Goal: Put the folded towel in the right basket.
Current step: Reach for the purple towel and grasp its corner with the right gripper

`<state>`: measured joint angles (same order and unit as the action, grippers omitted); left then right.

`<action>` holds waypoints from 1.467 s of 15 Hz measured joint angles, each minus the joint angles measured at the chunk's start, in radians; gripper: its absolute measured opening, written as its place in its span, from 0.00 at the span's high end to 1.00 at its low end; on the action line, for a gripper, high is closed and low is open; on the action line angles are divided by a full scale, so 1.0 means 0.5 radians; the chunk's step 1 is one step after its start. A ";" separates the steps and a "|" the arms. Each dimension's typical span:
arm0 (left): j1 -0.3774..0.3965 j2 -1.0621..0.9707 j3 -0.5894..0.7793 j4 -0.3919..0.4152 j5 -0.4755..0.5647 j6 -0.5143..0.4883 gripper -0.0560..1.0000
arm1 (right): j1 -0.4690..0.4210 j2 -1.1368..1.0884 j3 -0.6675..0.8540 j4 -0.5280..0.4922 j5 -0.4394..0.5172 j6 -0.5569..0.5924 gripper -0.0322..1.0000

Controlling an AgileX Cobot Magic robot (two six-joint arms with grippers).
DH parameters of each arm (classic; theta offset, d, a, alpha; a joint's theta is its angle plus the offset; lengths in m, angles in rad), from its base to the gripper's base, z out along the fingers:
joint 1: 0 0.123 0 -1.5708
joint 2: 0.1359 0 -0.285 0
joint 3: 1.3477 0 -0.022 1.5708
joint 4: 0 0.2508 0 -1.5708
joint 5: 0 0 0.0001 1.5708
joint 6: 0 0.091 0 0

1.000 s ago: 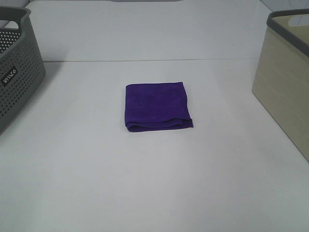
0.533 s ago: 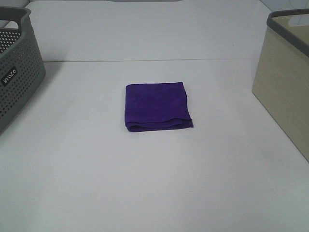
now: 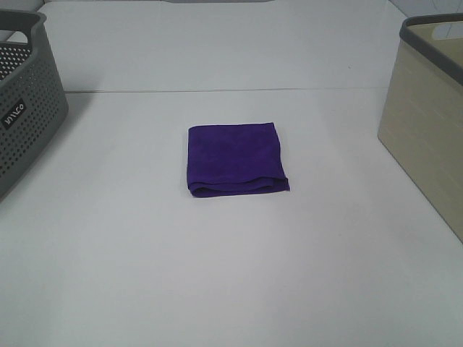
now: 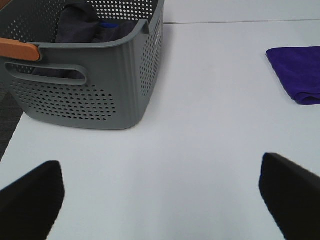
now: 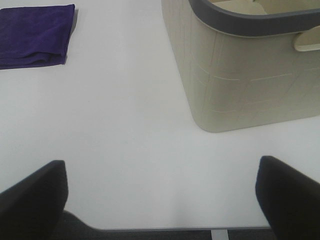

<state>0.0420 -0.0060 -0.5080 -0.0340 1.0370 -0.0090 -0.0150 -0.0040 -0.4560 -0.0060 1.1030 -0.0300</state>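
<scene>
The folded towel (image 3: 235,157) lies well apart from the spread left gripper (image 4: 160,200) and right gripper (image 5: 160,200); beige basket (image 3: 427,108) at its 3 o'clock, white table (image 3: 333,173) between.

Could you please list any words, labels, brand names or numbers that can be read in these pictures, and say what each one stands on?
Label on the wall of the grey basket: a short word in white capitals on a dark patch, tilted and too blurred to read with confidence.
Folded towel: no text.
Beige basket: no text visible in any view.
</scene>
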 joint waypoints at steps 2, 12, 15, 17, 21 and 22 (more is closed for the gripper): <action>0.000 0.000 0.000 0.000 0.000 0.000 0.01 | 0.000 0.000 0.000 0.000 0.000 0.000 0.02; 0.000 0.000 0.000 0.000 0.000 0.000 0.01 | 0.000 0.000 0.000 0.000 0.000 0.000 0.02; 0.000 0.000 0.000 0.000 0.000 0.000 0.01 | 0.000 0.000 0.000 0.000 0.000 0.000 0.02; 0.000 0.000 0.000 0.000 0.000 0.000 0.01 | 0.000 0.000 0.000 0.000 0.000 0.000 0.02; 0.000 0.000 0.000 0.000 0.000 0.000 0.01 | 0.000 0.014 0.000 0.000 0.000 0.000 0.02; 0.000 0.000 0.000 0.000 0.000 0.000 0.01 | 0.000 0.094 -0.014 0.012 0.006 0.000 0.02</action>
<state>0.0420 -0.0060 -0.5080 -0.0340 1.0370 -0.0090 -0.0150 0.0430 -0.4630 0.0000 1.1060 -0.0300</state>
